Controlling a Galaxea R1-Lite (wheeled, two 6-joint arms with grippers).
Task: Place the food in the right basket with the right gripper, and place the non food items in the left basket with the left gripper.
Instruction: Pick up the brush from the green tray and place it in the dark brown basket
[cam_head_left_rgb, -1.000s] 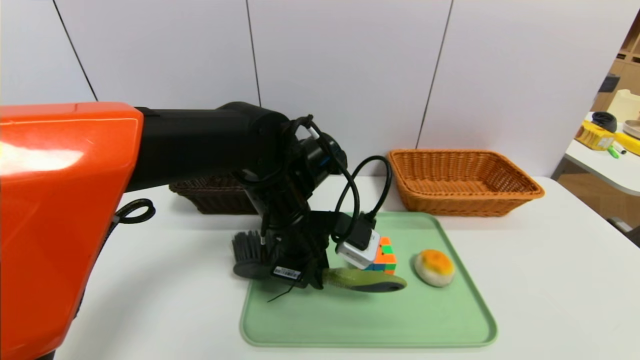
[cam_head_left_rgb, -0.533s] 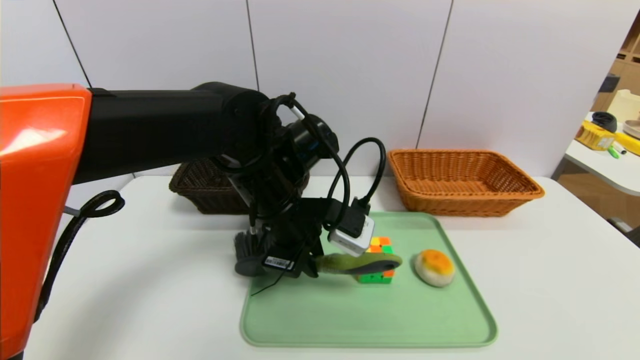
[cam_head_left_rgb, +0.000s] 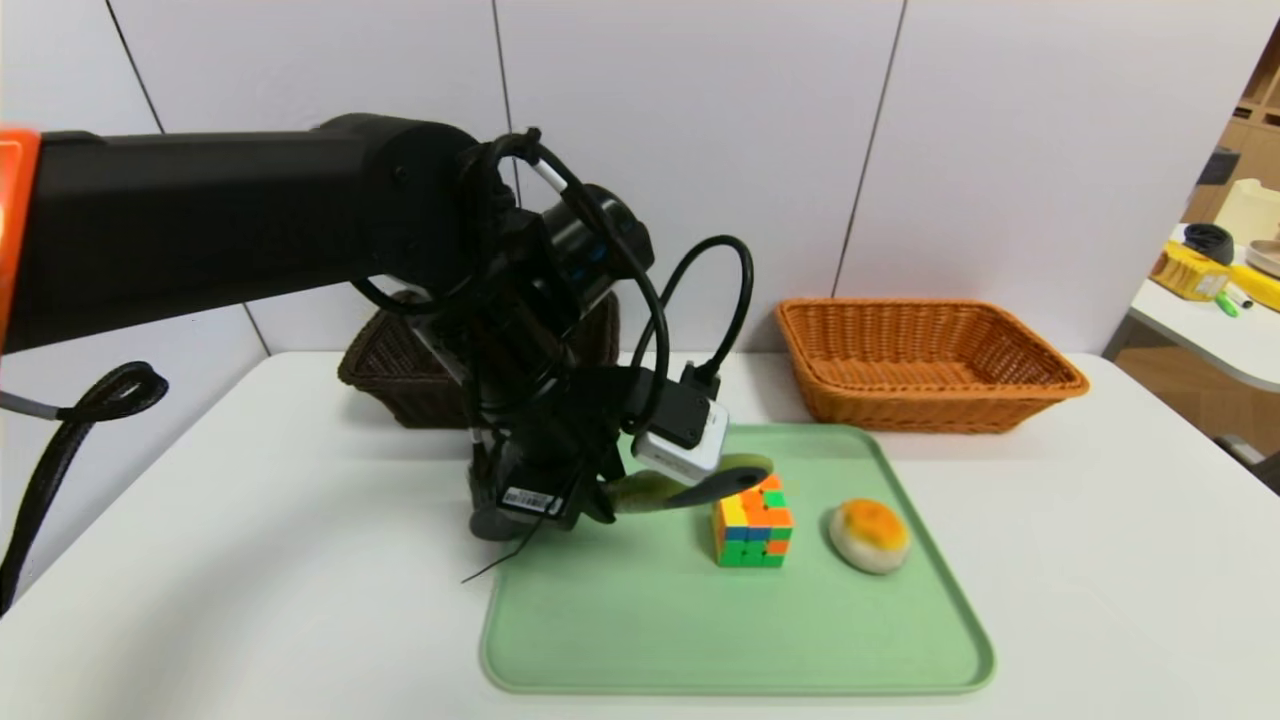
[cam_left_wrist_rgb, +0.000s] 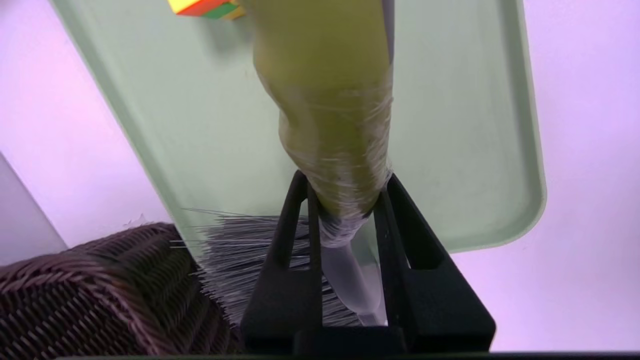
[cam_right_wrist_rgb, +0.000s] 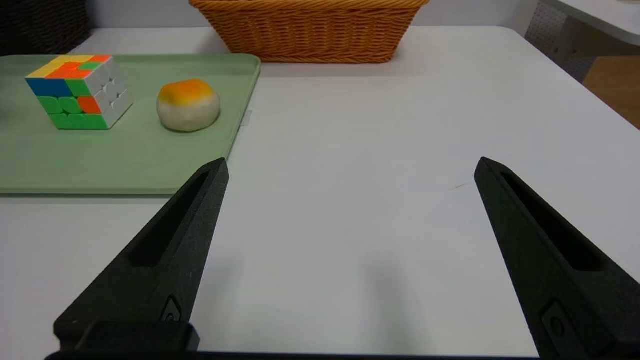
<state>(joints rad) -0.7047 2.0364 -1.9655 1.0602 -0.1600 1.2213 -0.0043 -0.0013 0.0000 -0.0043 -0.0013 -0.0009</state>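
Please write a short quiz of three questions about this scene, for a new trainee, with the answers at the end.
1. True or false: the left claw is shut on the brush.
2. Which things lie on the tray? A: cube and bun. B: the bun only. C: nothing.
3. Fill in: the right claw is ____ and holds nothing.

Key: 1 true; 2 A; 3 open.
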